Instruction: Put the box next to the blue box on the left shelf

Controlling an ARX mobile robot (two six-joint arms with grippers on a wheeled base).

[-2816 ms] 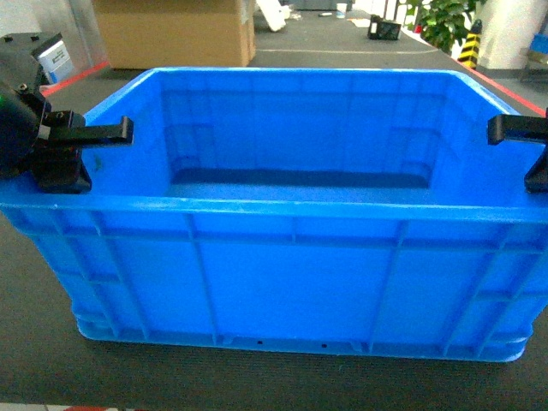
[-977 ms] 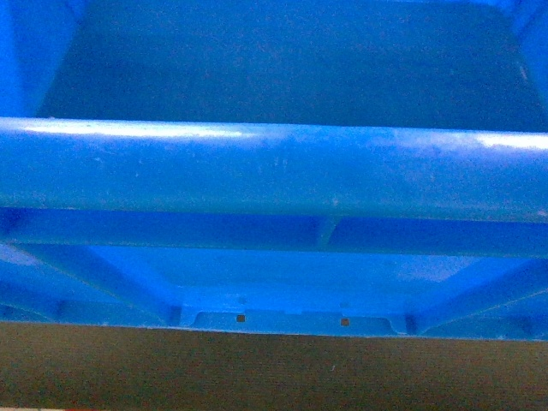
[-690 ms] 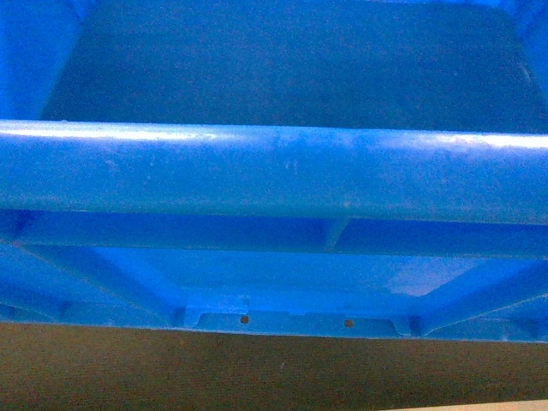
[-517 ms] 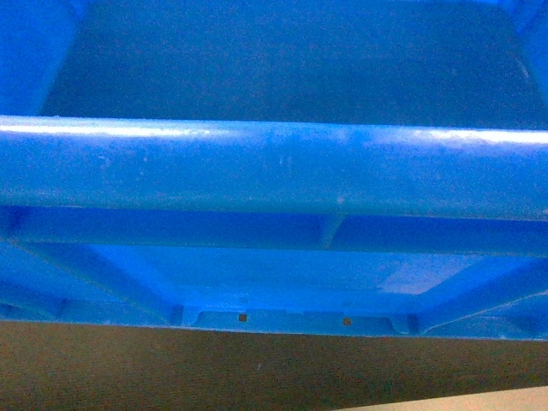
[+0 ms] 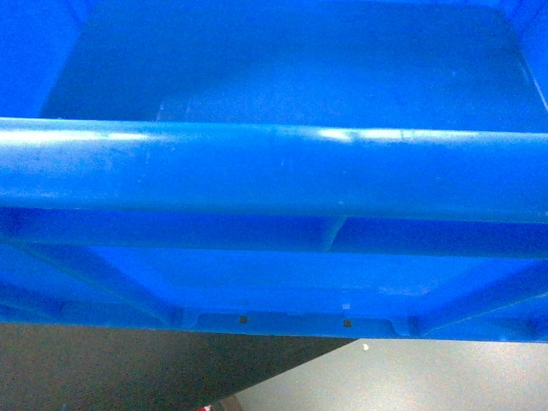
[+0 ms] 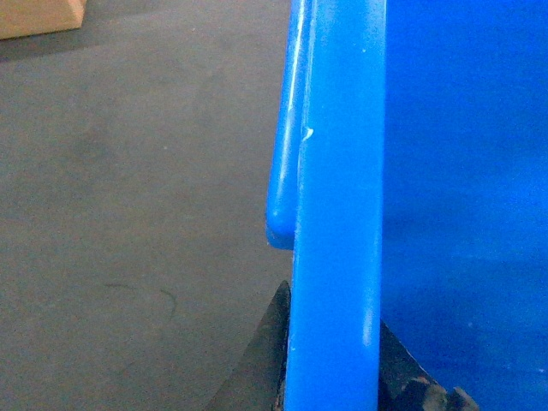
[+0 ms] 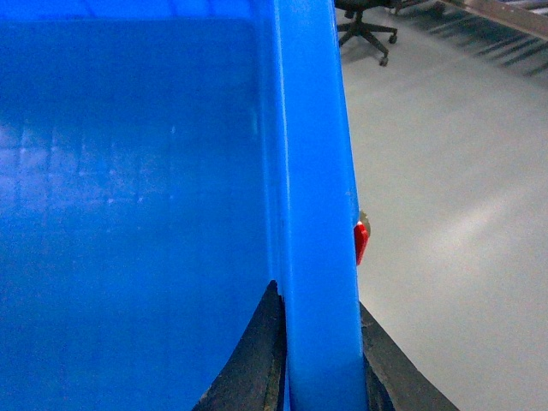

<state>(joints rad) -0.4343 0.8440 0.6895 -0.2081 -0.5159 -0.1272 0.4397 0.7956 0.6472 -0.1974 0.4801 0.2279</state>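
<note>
The large bright-blue plastic crate (image 5: 274, 171) is clamped at its rim between both the left gripper (image 6: 330, 360) and right gripper (image 7: 312, 360).

A dark grey mat (image 6: 128, 214) covers the floor on the left wrist view, and the corner of a tan cardboard carton (image 6: 38, 13) sits at its far left edge. In the head view the same dark surface (image 5: 128, 368) runs along the bottom and gives way at a slanting edge to pale grey floor (image 5: 428, 377) toward the bottom right corner. In the right wrist view, a black office chair (image 7: 366, 26) on castors stands far off on the pale floor (image 7: 454, 188), a grey metal rail (image 7: 497, 13) crosses the top right corner, and a small red piece (image 7: 361, 241) shows nearer by; what it belongs to cannot be told.
</note>
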